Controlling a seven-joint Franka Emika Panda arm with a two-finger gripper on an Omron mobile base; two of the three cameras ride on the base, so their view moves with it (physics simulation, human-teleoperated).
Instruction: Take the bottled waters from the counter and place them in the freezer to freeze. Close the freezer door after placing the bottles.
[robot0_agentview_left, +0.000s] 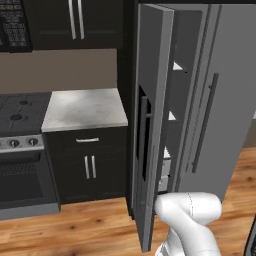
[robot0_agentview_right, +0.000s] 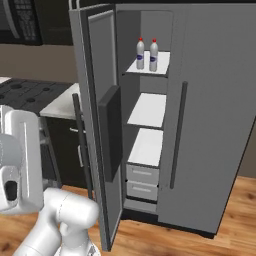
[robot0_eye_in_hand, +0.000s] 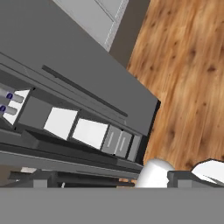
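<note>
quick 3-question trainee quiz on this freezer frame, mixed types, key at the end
1. True or false: both bottled waters stand upright on the top shelf of the freezer.
2. The freezer door is: A) shut B) standing open C) removed.
3. Fill in: the counter lies between the freezer and the ____.

Key: 1 true. 2 B. 3 stovetop.
</note>
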